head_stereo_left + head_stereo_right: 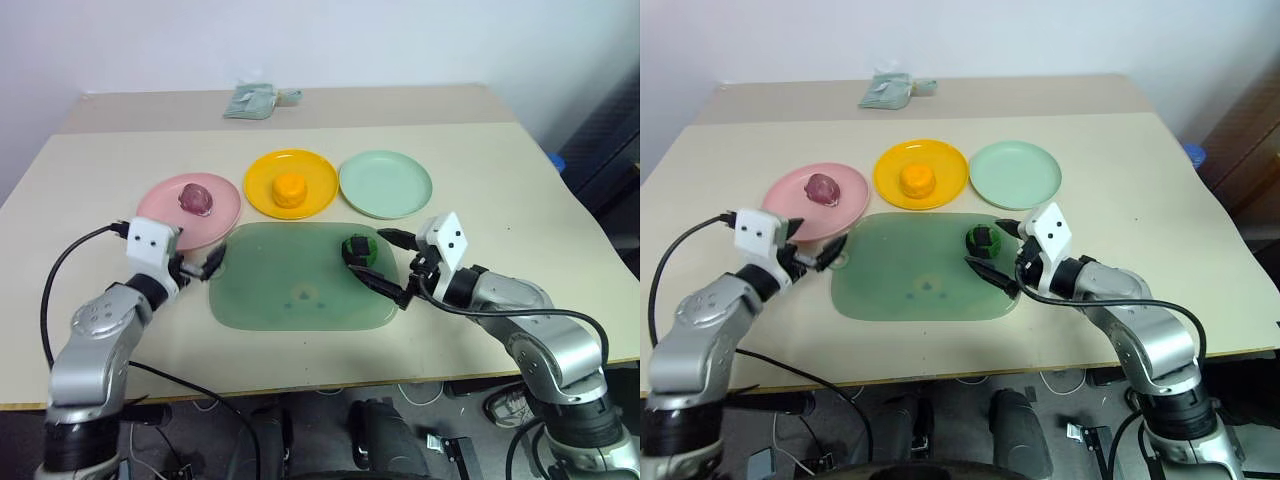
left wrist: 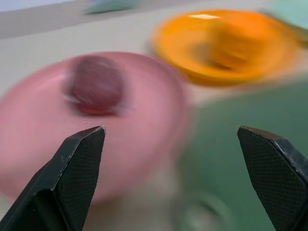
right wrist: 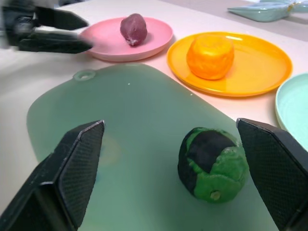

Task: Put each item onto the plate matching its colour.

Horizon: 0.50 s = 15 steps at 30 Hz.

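The dark green-and-black knobbly lump (image 3: pixel 211 166) lies on the translucent green tray (image 1: pixel 290 300), just ahead of the right pincer (image 3: pixel 173 173), whose two black fingers (image 3: pixel 72 173) stand spread wide, released, flanking the lump without touching it. Beyond this pincer and slightly toward its outer side sits the pale mint green plate (image 1: pixel 386 184), bare of any lump. The orange ball (image 1: pixel 290 189) rests at the centre of the yellow-orange plate (image 1: pixel 291 168), farther ahead of the right pincer, past the tray's far edge.

The reddish-purple oval lump (image 1: pixel 196 198) rests on the pink plate (image 1: pixel 160 210), directly ahead of the left pincer (image 1: pixel 198 264). This pincer hangs just at the near rim of the pink plate, beside the tray's corner, fingers (image 2: pixel 79 168) parted and released, grasping nothing; the purple lump lies ahead of it, apart from both fingertips. The yellow-orange plate lies ahead and to this pincer's inner side.

All three plates stand in a row on the beige bench (image 1: pixel 520 230), behind the tray. A crumpled pale green cloth (image 1: pixel 252 100) lies at the bench's far edge, well apart from both pincers.
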Available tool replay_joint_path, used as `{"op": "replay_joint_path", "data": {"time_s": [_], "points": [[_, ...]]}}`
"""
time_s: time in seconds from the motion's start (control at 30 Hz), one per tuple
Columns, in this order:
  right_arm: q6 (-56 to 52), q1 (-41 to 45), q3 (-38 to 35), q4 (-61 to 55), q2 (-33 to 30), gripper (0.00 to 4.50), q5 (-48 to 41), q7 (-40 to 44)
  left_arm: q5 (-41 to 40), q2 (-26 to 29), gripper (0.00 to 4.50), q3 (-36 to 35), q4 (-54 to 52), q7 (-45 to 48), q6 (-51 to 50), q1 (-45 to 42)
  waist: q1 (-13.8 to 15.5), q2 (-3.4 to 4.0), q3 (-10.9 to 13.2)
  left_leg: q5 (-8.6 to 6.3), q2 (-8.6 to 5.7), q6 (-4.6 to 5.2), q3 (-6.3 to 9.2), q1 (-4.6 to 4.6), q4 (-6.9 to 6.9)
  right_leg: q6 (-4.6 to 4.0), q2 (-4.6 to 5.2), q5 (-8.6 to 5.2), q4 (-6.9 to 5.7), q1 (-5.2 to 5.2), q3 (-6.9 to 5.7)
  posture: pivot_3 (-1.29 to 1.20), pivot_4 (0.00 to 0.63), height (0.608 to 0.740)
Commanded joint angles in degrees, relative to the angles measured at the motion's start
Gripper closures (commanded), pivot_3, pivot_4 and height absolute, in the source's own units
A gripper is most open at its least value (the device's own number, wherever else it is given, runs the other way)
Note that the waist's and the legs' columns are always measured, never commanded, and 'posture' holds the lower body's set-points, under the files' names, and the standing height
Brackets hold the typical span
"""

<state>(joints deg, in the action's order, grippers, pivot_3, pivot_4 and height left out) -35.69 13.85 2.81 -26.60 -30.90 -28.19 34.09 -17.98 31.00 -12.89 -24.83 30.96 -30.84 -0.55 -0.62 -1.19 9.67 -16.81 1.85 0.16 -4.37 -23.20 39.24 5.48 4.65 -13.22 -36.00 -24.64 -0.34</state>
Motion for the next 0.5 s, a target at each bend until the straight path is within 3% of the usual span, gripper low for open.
{"op": "replay_joint_path", "data": {"time_s": [0.03,0.5], "points": [[0.47,3.26,2.43,2.55,1.40,0.00,3.55,-1.92,-4.00,2.00,0.04,3.36,-6.58,7.46,2.29,3.27,-0.01,0.00,0.00,0.00,0.00,0.00,0.00,0.00,0.00,-0.01,0.02,-0.01,0.01,0.00,0.00,0.00,0.150,0.740],[-0.82,8.64,6.64,14.79,7.22,0.00,12.39,-6.73,-6.10,4.46,0.04,9.44,-11.40,13.42,5.30,6.30,-0.06,0.02,0.00,-0.01,-0.04,0.01,-0.01,-0.02,-0.01,-0.01,-0.08,-0.01,0.00,-0.03,0.00,0.00,0.150,0.740]]}}
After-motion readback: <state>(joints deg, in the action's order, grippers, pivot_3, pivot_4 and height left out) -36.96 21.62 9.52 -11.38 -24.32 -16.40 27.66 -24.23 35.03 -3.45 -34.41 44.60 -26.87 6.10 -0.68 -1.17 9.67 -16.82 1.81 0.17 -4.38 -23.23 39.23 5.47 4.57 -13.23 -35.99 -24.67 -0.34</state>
